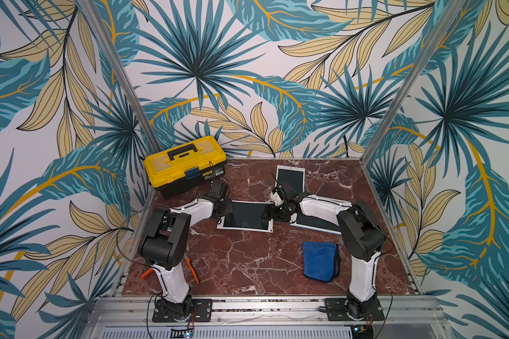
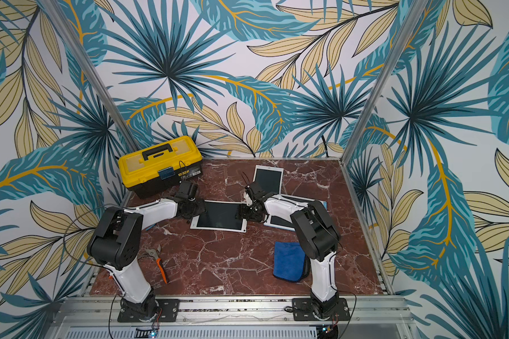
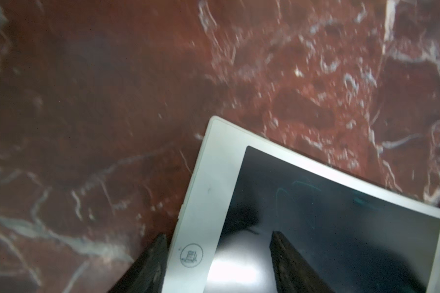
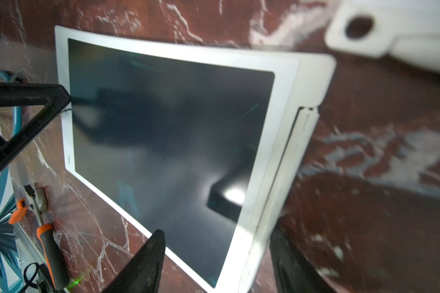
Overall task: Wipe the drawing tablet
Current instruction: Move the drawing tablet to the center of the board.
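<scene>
Drawing tablet: lay flat mid-table between both grippers; faint teal strokes showed on the screen, so we judged it unwiped.
Toolbox: sat shut in the back-left corner, clear of the work.
Pliers: front left, beside the left arm.
Left gripper: jaws spread, straddling the tablet's left bezel, holding nothing; we read that as moving in to grip.
Right gripper: jaws spread over the right edge, also empty; same role, we reckoned.
Second tablet: back right.
Third tablet: under the right arm.
Cloth: folded, front right, well apart from the drawing tablet; we needed it later.
</scene>
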You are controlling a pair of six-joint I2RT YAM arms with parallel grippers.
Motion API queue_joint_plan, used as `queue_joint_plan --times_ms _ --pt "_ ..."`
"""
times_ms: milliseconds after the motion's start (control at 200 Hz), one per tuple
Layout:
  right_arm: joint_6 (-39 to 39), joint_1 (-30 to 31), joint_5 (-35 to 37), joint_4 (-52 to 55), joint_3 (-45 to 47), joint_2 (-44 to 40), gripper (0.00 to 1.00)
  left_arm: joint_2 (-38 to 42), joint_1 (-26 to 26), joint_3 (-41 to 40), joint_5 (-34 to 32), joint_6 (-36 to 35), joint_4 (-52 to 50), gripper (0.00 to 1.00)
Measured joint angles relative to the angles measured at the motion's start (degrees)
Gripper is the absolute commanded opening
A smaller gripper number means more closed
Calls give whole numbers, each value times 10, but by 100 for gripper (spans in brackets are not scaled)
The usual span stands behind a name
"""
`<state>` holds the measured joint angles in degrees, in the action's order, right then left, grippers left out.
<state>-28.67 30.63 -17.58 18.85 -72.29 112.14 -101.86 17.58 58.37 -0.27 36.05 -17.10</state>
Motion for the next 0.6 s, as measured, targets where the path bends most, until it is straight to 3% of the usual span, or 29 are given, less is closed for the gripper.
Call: queue_joint_plan --times_ms 401,601 --pt "-8 0 28 9 221 -186 67 113 148 -121 16 48 -20 66" --pt "-22 2 37 23 287 -255 67 133 212 -144 5 79 -17 66"
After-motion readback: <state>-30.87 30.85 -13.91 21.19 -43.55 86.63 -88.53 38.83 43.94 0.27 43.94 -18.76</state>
